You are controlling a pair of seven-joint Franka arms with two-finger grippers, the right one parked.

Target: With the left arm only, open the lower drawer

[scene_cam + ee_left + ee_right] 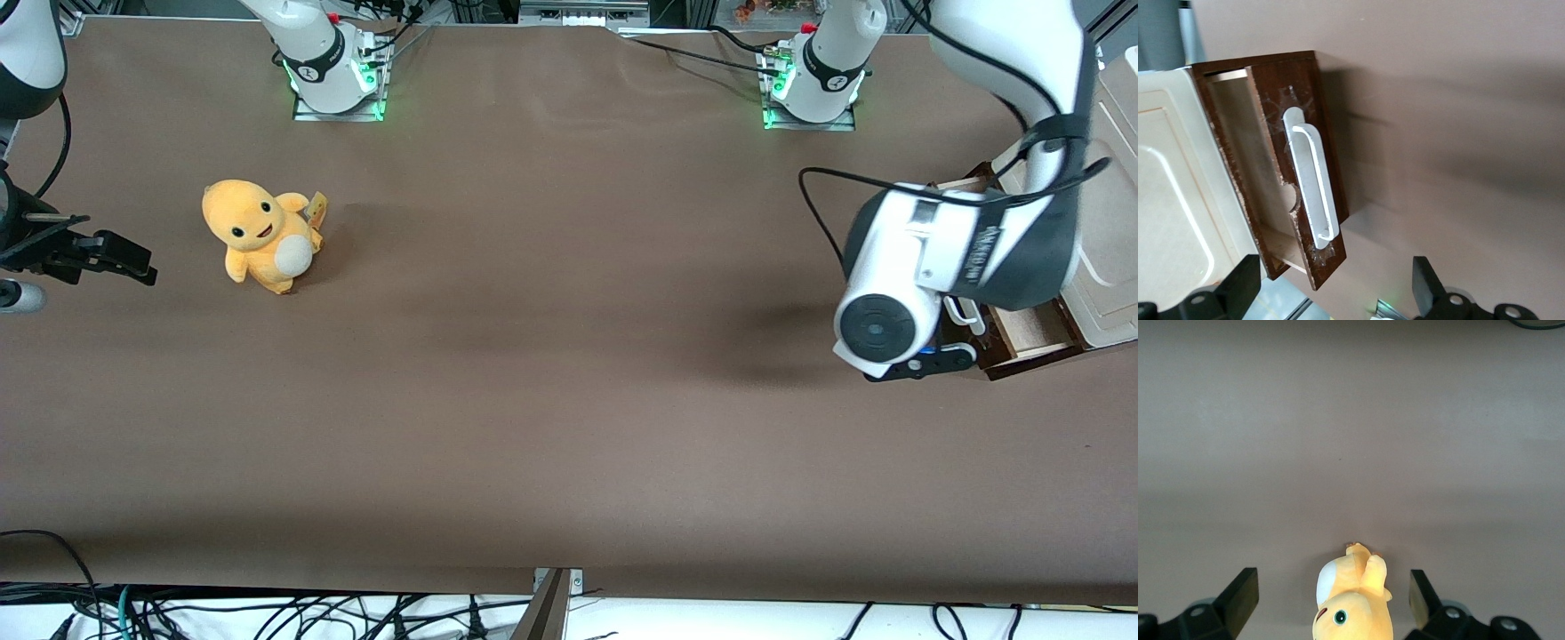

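Overhead front view; wrist view close above lower drawer [1298, 180].

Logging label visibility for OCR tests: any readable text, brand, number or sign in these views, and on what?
None can be read.
Light lettering on the large white jointed left arm, on its grey panel: too blurred to read.
Small tag on the yellow plush toy: no legible print.
Small dark brown wooden lower drawer with white bar handle: no markings.
The arm's black claw, open, in front of the pulled-out drawer: unmarked.

My black plastic gripper [1336, 293], fingers spread, faces the lower drawer [1298, 167]: scuffed dark wood, glossy white handle [1313, 183].
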